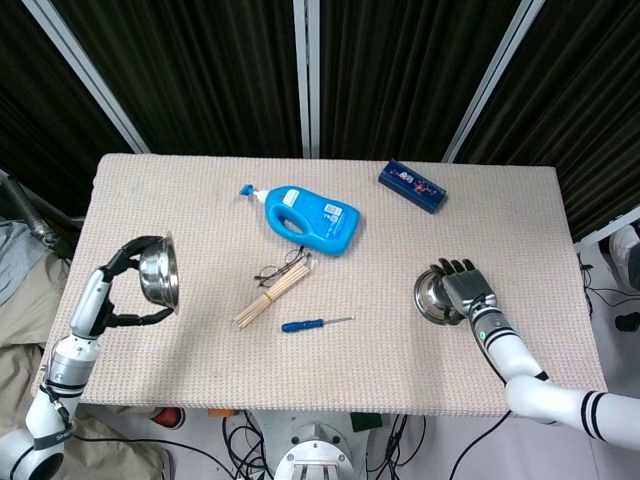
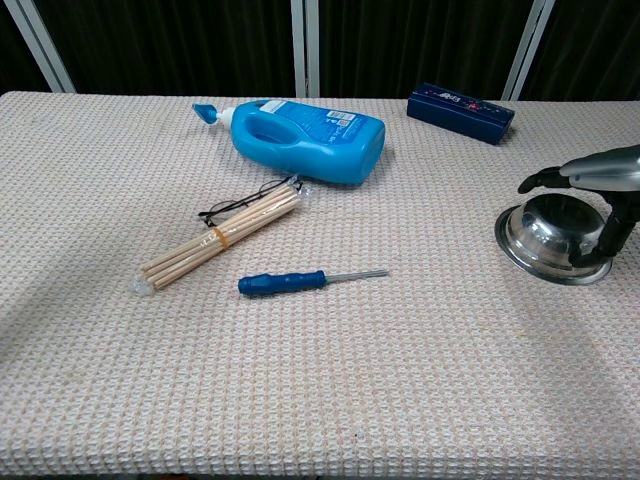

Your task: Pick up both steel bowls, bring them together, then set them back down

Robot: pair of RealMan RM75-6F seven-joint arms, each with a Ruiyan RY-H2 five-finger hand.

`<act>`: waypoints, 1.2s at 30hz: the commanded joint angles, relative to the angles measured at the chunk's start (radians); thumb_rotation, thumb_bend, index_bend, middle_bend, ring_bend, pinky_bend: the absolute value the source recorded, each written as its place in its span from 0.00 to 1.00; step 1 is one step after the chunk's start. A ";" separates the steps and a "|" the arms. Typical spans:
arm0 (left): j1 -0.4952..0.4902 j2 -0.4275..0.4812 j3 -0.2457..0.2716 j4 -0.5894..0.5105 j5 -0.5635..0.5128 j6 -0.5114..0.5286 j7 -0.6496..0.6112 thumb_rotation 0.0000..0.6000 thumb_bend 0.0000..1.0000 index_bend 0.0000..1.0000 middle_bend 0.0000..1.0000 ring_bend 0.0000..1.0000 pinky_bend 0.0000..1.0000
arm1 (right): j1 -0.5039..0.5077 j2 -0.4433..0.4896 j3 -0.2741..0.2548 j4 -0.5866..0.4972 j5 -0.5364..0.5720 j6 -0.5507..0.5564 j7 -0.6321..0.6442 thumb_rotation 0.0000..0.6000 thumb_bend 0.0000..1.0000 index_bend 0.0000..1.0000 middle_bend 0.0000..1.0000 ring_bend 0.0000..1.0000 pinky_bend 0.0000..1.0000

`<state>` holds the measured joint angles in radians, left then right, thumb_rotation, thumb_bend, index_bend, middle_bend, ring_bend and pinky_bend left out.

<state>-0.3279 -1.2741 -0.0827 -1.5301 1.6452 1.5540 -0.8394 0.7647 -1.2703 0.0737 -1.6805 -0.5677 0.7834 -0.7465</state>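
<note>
My left hand (image 1: 108, 290) grips a steel bowl (image 1: 160, 274) by its rim, lifted on edge above the table's left side; the chest view does not show them. The second steel bowl (image 1: 432, 298) (image 2: 548, 238) lies upside down on the mat at the right. My right hand (image 1: 462, 288) (image 2: 600, 175) arches over it, fingers spread above its top and thumb reaching down at its right side. The hand is touching the bowl.
A blue detergent bottle (image 1: 308, 218) lies at the back centre and a dark blue box (image 1: 412, 186) at the back right. A bundle of wooden sticks (image 1: 272, 295) with glasses (image 1: 275, 270) and a blue screwdriver (image 1: 315, 324) lie mid-table between the bowls.
</note>
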 commanded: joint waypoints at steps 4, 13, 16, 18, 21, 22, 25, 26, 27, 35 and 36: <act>-0.005 -0.002 0.001 0.003 -0.001 -0.010 0.006 1.00 0.09 0.41 0.33 0.31 0.52 | 0.021 -0.003 -0.035 -0.001 0.008 0.023 0.011 1.00 0.24 0.00 0.11 0.03 0.02; -0.012 -0.001 -0.003 0.002 -0.006 -0.019 0.013 1.00 0.09 0.41 0.33 0.31 0.52 | 0.013 -0.046 -0.050 0.031 -0.056 0.124 0.056 1.00 0.29 0.31 0.29 0.24 0.13; -0.012 0.002 -0.005 0.001 -0.010 -0.020 0.012 1.00 0.09 0.41 0.33 0.31 0.52 | -0.009 -0.040 -0.045 0.018 -0.120 0.175 0.091 1.00 0.30 0.39 0.33 0.30 0.16; -0.011 0.003 -0.006 0.002 -0.015 -0.022 0.010 1.00 0.09 0.41 0.33 0.31 0.52 | -0.029 -0.020 -0.038 -0.005 -0.171 0.200 0.133 1.00 0.30 0.43 0.35 0.32 0.16; -0.011 0.003 -0.012 0.003 -0.025 -0.023 0.007 1.00 0.09 0.41 0.33 0.31 0.52 | -0.072 0.028 -0.014 -0.050 -0.285 0.246 0.247 1.00 0.30 0.48 0.39 0.35 0.17; -0.012 0.004 -0.014 0.001 -0.029 -0.024 0.006 1.00 0.09 0.41 0.33 0.31 0.52 | -0.091 0.044 0.000 -0.064 -0.333 0.263 0.307 1.00 0.30 0.49 0.39 0.36 0.17; -0.018 0.005 -0.026 -0.013 -0.036 -0.028 0.000 1.00 0.09 0.41 0.33 0.31 0.52 | -0.167 0.073 0.056 -0.080 -0.537 0.349 0.602 1.00 0.32 0.53 0.42 0.39 0.18; -0.024 0.004 -0.031 -0.022 -0.035 -0.031 0.002 1.00 0.09 0.41 0.33 0.31 0.52 | -0.196 0.069 0.073 -0.068 -0.626 0.395 0.740 1.00 0.33 0.54 0.43 0.40 0.18; -0.030 0.002 -0.034 -0.028 -0.033 -0.035 0.004 1.00 0.09 0.41 0.33 0.31 0.52 | -0.215 0.060 0.082 -0.054 -0.686 0.430 0.842 1.00 0.34 0.55 0.43 0.40 0.19; -0.085 -0.054 -0.077 -0.094 -0.026 -0.056 0.061 1.00 0.09 0.41 0.33 0.31 0.52 | -0.249 -0.091 0.128 0.047 -0.865 0.524 1.494 1.00 0.37 0.56 0.44 0.41 0.25; -0.092 -0.063 -0.085 -0.103 -0.032 -0.061 0.077 1.00 0.09 0.41 0.33 0.31 0.52 | -0.245 -0.114 0.138 0.055 -0.862 0.518 1.556 1.00 0.37 0.56 0.44 0.41 0.25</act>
<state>-0.4071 -1.3217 -0.1540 -1.6183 1.6206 1.5002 -0.7831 0.5721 -1.2910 0.1503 -1.6818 -1.2655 1.2162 0.4517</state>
